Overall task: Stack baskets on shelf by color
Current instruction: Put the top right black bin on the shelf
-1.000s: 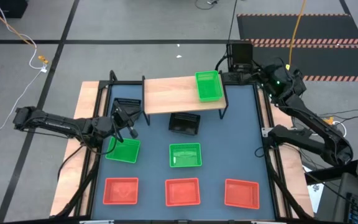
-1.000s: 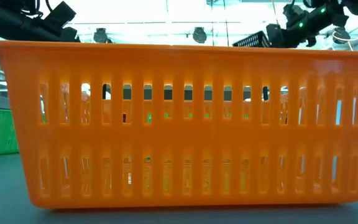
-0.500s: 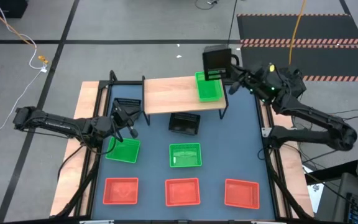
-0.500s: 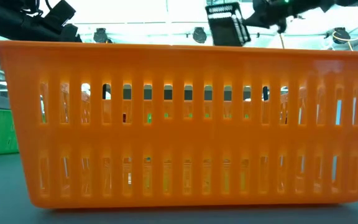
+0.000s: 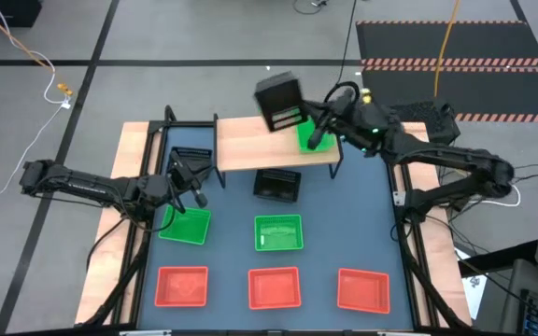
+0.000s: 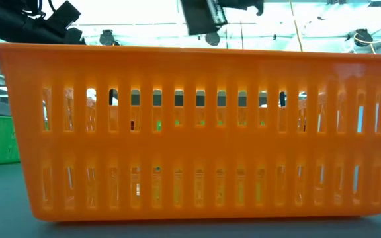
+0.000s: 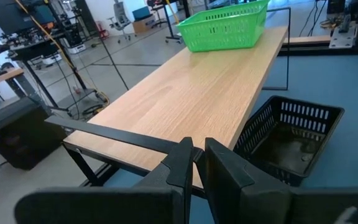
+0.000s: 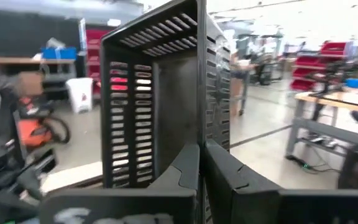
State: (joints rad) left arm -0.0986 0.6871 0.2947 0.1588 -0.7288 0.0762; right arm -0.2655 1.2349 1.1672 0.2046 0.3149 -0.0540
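My right gripper is shut on a black slatted basket and holds it in the air over the shelf, beside the green basket that stands on the shelf's right end. In the low view the black basket shows high up. My left gripper waits slightly open over the table's left side, near a green basket. In the left wrist view it points at the shelf. My right gripper pinches one wall of the black basket at its rim, one finger inside the basket and one outside. The basket is lifted clear of the shelf and table and is tipped on its side, its open mouth turned sideways.
A black basket sits on the table in front of the shelf, another to the shelf's left. A green basket lies mid-table. Three red baskets line the near edge; the middle one fills the low view.
My right gripper has carried the black basket from the table's far right corner toward the left, over the green basket on the shelf, to above the shelf's middle. The basket has stayed lifted and turned as it went. The left arm has kept still.
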